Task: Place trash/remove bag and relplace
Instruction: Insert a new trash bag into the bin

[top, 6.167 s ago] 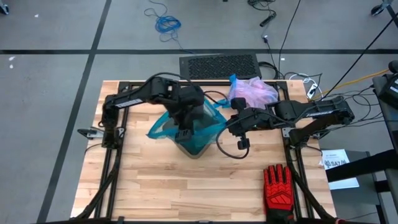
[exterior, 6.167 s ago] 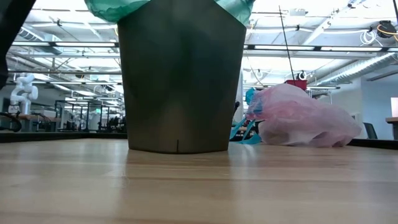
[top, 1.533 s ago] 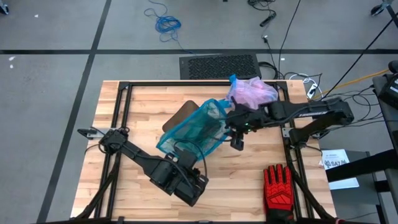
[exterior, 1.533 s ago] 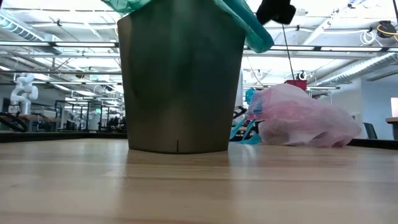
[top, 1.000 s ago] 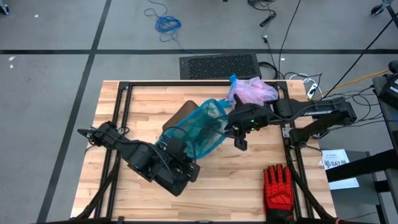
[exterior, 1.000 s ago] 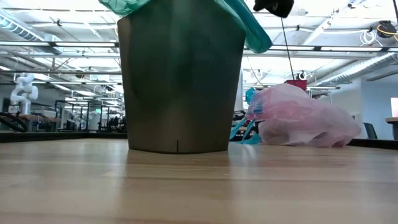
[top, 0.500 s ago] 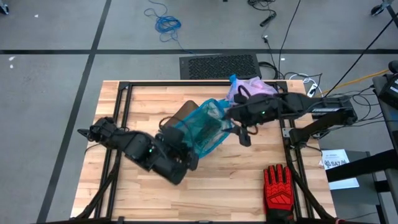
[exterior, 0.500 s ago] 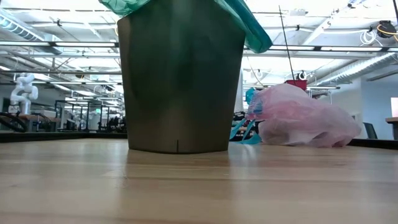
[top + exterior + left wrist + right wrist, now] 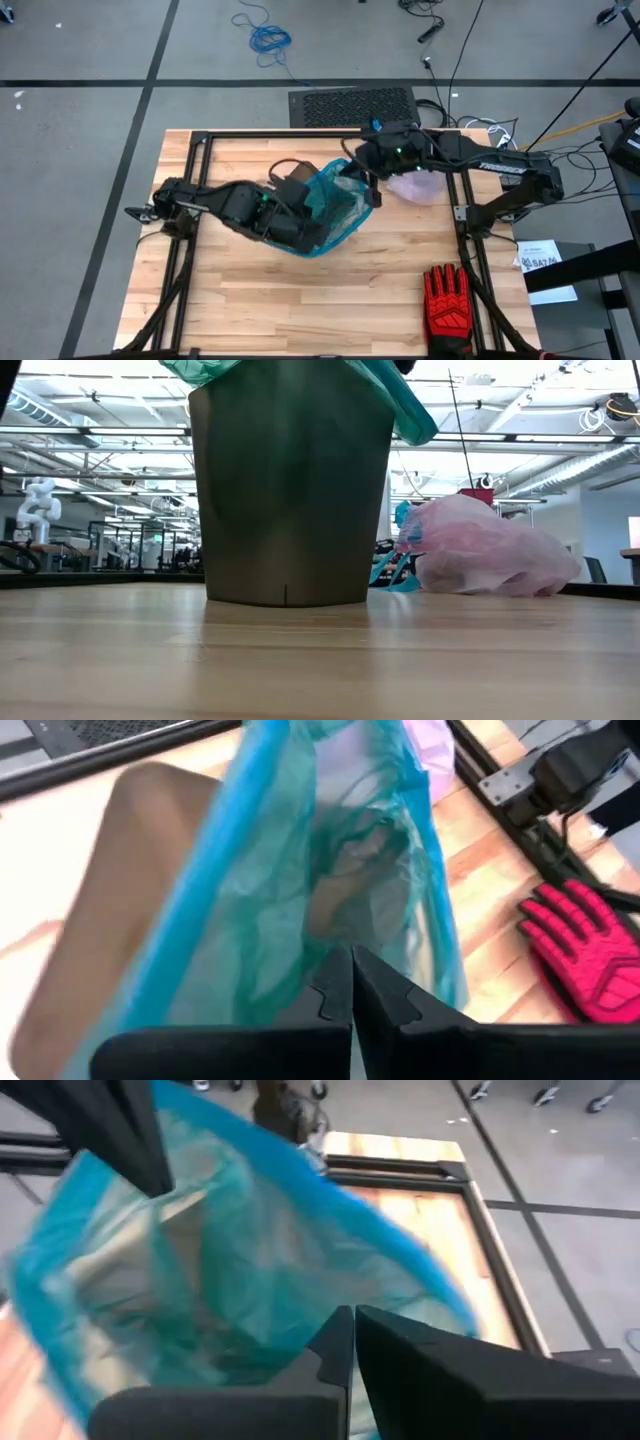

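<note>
Risk, tearing or slippage: left gripper [image 9: 305, 232] closed inside the teal bag [image 9: 335, 205] rim at the bin's [image 9: 290, 490] 7 o'clock edge, right gripper [image 9: 362, 170] closed just inside it at 1 o'clock (both jaws closed). Opposed pulls could rip the thin film or tip the bin. Pink bag [image 9: 418, 186], full, lies at the table's [image 9: 240, 300] 1 o'clock, beside the bin.

The left end effector [image 9: 318, 240] has swung in from the surface's near side to the teal bag's [image 9: 338, 208] rim, fingers now together; the right end effector [image 9: 362, 172] has moved to the far rim and closed.
</note>
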Controlling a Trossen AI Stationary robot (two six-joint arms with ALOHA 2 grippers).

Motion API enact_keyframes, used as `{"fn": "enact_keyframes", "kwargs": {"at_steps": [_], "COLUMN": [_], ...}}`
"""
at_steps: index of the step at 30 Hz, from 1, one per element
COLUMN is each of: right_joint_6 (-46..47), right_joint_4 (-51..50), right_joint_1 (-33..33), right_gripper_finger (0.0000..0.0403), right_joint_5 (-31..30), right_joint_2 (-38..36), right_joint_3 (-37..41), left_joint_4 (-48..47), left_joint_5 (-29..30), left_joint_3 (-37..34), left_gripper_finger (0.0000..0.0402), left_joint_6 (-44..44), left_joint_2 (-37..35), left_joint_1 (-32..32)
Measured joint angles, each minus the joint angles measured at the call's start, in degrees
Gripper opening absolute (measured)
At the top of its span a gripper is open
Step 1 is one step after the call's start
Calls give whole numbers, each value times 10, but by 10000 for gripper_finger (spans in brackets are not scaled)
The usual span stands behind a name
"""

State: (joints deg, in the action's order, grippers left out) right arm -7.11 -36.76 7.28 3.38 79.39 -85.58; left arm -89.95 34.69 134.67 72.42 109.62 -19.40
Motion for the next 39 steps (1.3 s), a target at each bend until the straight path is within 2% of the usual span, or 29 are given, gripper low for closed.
{"fn": "enact_keyframes", "kwargs": {"at_steps": [4,11,19,26,29,32,35,39], "right_joint_6": [0,0,-11,-9,-9,-10,-6,1], "right_joint_4": [28,52,112,134,141,148,156,156], "right_joint_1": [29,76,120,160,168,171,171,171], "right_gripper_finger": [8,1,0,0,0,0,0,0], "right_joint_5": [4,55,60,90,91,97,105,105], "right_joint_2": [10,62,95,108,113,113,113,113], "right_joint_3": [0,0,0,0,0,0,0,0], "left_joint_4": [-1,-1,-1,0,4,25,52,19], "left_joint_5": [-18,-19,-17,-56,-90,-201,-292,-318], "left_joint_3": [0,0,-1,-1,-1,-1,-1,-1], "left_gripper_finger": [2,1,1,0,0,0,0,0], "left_joint_6": [-45,-109,-190,-277,-290,-382,-432,-445], "left_joint_2": [-8,-38,-83,-136,-141,-132,-120,-99], "left_joint_1": [23,57,120,153,153,165,165,163]}}
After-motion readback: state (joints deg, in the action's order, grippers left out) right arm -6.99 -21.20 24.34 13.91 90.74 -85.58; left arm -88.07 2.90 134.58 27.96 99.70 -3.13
